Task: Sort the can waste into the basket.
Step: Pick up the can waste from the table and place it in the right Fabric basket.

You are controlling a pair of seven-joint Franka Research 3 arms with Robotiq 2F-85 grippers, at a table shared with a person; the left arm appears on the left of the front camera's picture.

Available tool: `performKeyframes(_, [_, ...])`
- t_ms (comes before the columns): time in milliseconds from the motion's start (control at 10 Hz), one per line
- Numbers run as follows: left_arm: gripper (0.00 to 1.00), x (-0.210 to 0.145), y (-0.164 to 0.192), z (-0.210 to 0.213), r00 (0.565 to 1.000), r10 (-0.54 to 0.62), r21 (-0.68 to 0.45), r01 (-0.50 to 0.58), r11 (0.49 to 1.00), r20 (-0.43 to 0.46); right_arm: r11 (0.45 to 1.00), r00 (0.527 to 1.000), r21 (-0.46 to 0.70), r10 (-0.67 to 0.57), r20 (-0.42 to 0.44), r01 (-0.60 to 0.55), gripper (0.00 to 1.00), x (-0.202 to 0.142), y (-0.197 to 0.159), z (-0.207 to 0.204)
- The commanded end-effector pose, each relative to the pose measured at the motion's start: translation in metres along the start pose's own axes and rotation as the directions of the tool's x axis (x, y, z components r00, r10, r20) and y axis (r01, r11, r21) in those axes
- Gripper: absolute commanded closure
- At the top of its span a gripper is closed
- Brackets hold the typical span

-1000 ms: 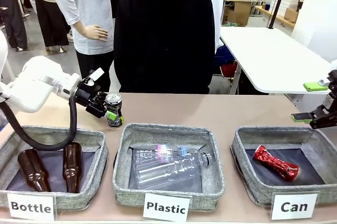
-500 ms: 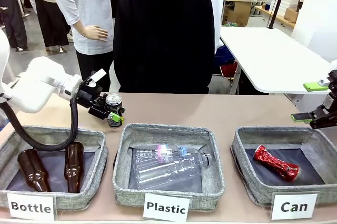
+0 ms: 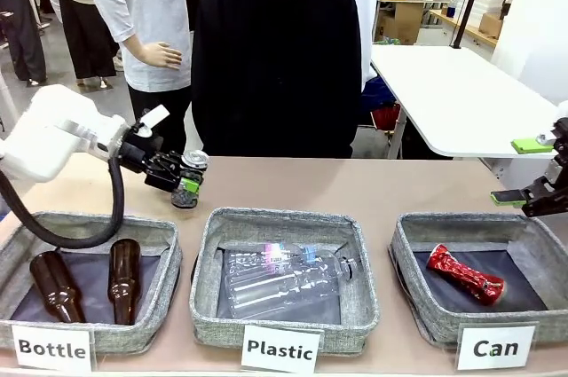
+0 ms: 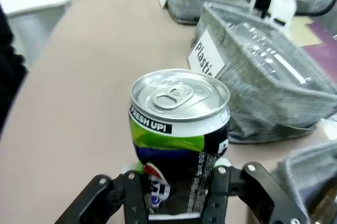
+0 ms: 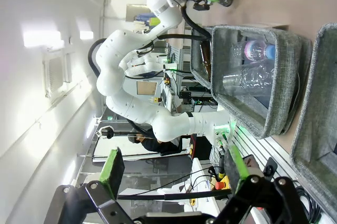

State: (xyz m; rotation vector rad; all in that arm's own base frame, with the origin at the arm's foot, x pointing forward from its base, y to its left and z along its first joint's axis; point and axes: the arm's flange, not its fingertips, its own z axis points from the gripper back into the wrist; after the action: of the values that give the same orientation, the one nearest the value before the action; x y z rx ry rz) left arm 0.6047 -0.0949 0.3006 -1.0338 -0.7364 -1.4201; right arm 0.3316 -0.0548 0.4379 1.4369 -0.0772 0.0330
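Observation:
My left gripper [image 3: 183, 185] is shut on the dark grey-black can [image 3: 189, 178] with the silver top, behind the gap between the "Bottle" and "Plastic" baskets. The can leans to the right, low over the table. In the left wrist view the crushed can [image 4: 179, 129] stands between my fingers [image 4: 134, 203], its lid facing the camera. The red crushed can [image 3: 465, 273] lies on the dark floor of the "Can" basket [image 3: 444, 222] at the right. My right gripper [image 3: 522, 171] hangs open above that basket's far right corner, holding nothing.
Two brown bottles [image 3: 122, 279] lie in the "Bottle" basket [image 3: 89, 222] at the left. Clear plastic bottles [image 3: 284, 279] fill the "Plastic" basket [image 3: 284, 215] in the middle. A person in black [image 3: 277, 58] stands at the table's far edge.
My left gripper has drawn slightly left and up with the dark can, which now leans more to the right. The right arm and the red can have not moved.

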Motion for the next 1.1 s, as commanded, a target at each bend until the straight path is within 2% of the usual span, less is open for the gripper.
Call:
performKeyframes(0, [1.0,0.029,-0.046,0.032,1.0,-0.03,-0.011,0.03,0.999,0.007,1.0,1.0,0.001,0.029,-0.008,-0.029,0.0,-0.001,0.001,0.002])
performKeyframes(100, [1.0,0.051,-0.075,0.053,0.999,-0.015,-0.048,0.016,0.999,0.03,1.0,1.0,0.001,0.029,-0.008,-0.029,0.0,-0.001,0.001,0.002])
performKeyframes(300, [1.0,0.083,-0.139,0.084,0.994,0.106,-0.108,-0.103,0.989,0.02,1.0,1.0,0.001,0.029,-0.008,-0.029,0.0,-0.001,0.001,0.002])
performKeyframes(500, [1.0,0.09,-0.216,0.1,0.982,0.189,-0.028,-0.189,0.982,0.003,1.0,1.0,0.001,0.029,-0.008,-0.029,0.0,-0.001,0.001,0.002])
performKeyframes(600, [0.95,0.082,-0.243,0.097,0.984,0.18,0.021,-0.18,0.983,0.002,1.0,1.0,0.001,0.029,-0.008,-0.029,0.0,-0.001,0.001,0.002])
performKeyframes(700, [0.95,0.075,-0.257,0.096,0.987,0.159,0.055,-0.158,0.986,-0.003,1.0,1.0,0.001,0.029,-0.008,-0.029,0.0,-0.001,0.001,0.002])
performKeyframes(800, [0.95,0.069,-0.257,0.101,0.989,0.147,0.057,-0.148,0.987,0.02,1.0,1.0,0.001,0.029,-0.008,-0.029,0.0,-0.001,0.001,0.002])
performKeyframes(900, [0.95,0.08,-0.242,0.105,0.985,0.171,-0.004,-0.171,0.985,0.015,1.0,1.0,0.001,0.029,-0.008,-0.029,0.0,-0.001,0.001,0.002])
performKeyframes(1000, [0.95,0.08,-0.242,0.105,0.985,0.171,-0.004,-0.171,0.985,0.015,1.0,1.0,0.001,0.029,-0.008,-0.029,0.0,-0.001,0.001,0.002])
